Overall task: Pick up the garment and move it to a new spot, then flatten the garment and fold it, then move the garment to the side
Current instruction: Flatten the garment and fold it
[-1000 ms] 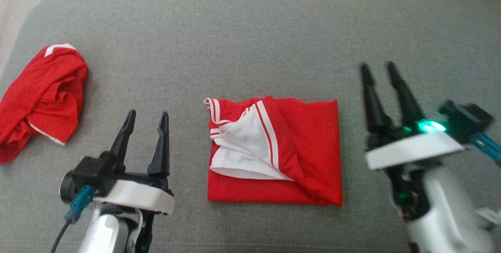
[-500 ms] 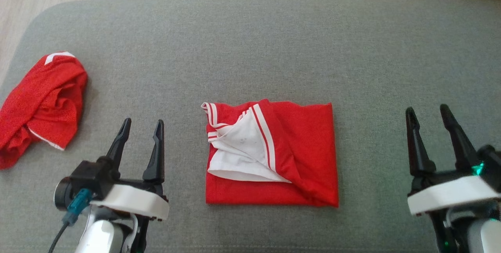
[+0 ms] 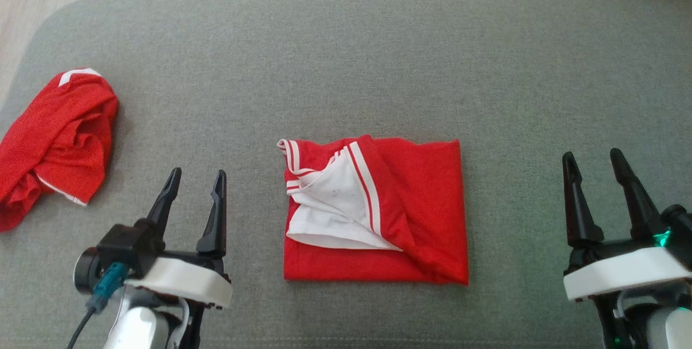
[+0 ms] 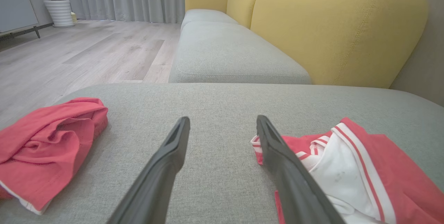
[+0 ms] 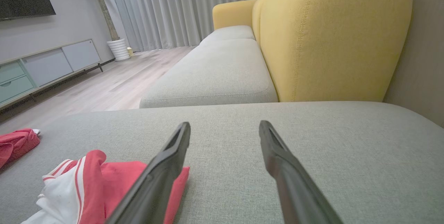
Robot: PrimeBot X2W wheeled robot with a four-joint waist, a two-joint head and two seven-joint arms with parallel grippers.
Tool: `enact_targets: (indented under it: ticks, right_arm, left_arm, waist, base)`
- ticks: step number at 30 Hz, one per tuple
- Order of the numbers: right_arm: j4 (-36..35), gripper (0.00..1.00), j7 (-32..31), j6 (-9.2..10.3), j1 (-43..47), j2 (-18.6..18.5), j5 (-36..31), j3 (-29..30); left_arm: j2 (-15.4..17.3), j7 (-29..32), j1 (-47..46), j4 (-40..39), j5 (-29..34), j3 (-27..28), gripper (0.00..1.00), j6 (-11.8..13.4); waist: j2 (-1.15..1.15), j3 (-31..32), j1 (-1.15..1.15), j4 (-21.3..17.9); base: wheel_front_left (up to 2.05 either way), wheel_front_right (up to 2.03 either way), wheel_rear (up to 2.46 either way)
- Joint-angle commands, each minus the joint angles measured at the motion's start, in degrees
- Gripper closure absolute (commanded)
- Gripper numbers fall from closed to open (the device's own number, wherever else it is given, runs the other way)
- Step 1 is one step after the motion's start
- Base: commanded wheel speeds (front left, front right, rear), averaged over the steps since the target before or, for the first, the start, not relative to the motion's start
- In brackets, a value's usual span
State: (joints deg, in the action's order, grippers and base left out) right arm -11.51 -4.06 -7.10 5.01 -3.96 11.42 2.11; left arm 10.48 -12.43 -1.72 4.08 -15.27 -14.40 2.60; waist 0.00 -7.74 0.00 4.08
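Left gripper point(image 3: 198, 172): jaws spread wide, nothing in them, sitting over the grey woven-fabric sofa cushion point(image 3: 346, 57) near the left edge of the red folded fabric garment with white striped trim point(image 3: 427, 203). Right gripper point(image 3: 590, 154): also wide apart and empty, well off the garment's right edge.

The garment lies mid-cushion as a rough rectangle. Its white inner layer and striped hem are flapped open at the top-left corner, and a thick fold ridge runs down to the bottom-right. It looks folded, so I read the step in hand as the shift to the side.

To do it clean:
- Take two corners at once, one gripper each. Pinch through all layers, or the stack peels open.
- The left side is the weak one because of the loose white flap. Bite below it, on the solid red edge.
- The right gripper has to close its gap to the garment first.
- Lift only a little and translate both arms together with fixed spacing, so the fold neither sags nor stretches.
- The crumpled red fabric garment with white edging point(image 3: 54, 138) occupies the far left, while the right part of the cushion has room.
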Motion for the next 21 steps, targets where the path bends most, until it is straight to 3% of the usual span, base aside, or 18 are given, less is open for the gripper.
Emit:
enact_targets:
  ticks: [1,3,4,5,6,11,21]
  right_arm:
    - [-1.8,0.00,-0.3,-0.39,-1.3,-0.2,-0.4,-1.2]
    - [-1.2,0.00,-0.5,-0.39,-1.5,-0.2,-0.3,-1.3]
    - [-0.7,0.12,-0.7,-0.39,-1.7,-0.3,-0.2,-1.5]
    - [-0.1,0.62,-0.8,-0.39,-2.0,-0.4,-0.2,-1.7]
    - [0.7,1.00,-0.8,-0.39,-2.4,-0.6,-0.1,-2.0]
    - [7.5,1.00,-0.5,-0.39,-6.6,-0.6,2.7,-6.2]
    - [29.3,1.00,4.5,-0.39,-20.0,0.3,7.9,-21.0]
  left_arm:
    - [1.1,-0.1,-1.9,-1.7,0.0,1.7,0.00,0.4]
    - [1.2,-0.2,-2.1,-1.7,0.0,1.6,0.00,0.4]
    - [1.2,-0.2,-2.3,-1.8,0.0,1.6,0.00,0.4]
    - [1.2,-0.2,-2.5,-1.8,0.0,1.5,0.00,0.4]
    - [1.2,-0.2,-2.7,-1.9,0.0,1.4,0.00,0.4]
    - [1.0,-0.4,-4.1,-2.0,-0.1,1.0,0.00,0.2]
    - [-0.2,-1.4,-6.8,-0.7,-0.3,0.1,0.00,-0.2]
  waist:
    - [0.00,-0.1,0.00,0.0]
    - [0.00,-0.2,0.00,0.2]
    - [0.00,-0.4,0.00,0.3]
    - [0.00,-0.6,0.00,0.4]
    - [0.00,-0.8,0.00,0.7]
    - [0.00,-2.0,0.00,2.0]
    - [0.00,-4.5,0.00,6.0]
  base:
    - [0.00,0.00,0.00]
    - [0.00,0.00,0.00]
    - [0.00,0.00,0.00]
    - [0.00,0.00,0.00]
    - [0.00,0.00,0.00]
    - [0.00,0.00,0.00]
    - [0.00,0.00,0.00]
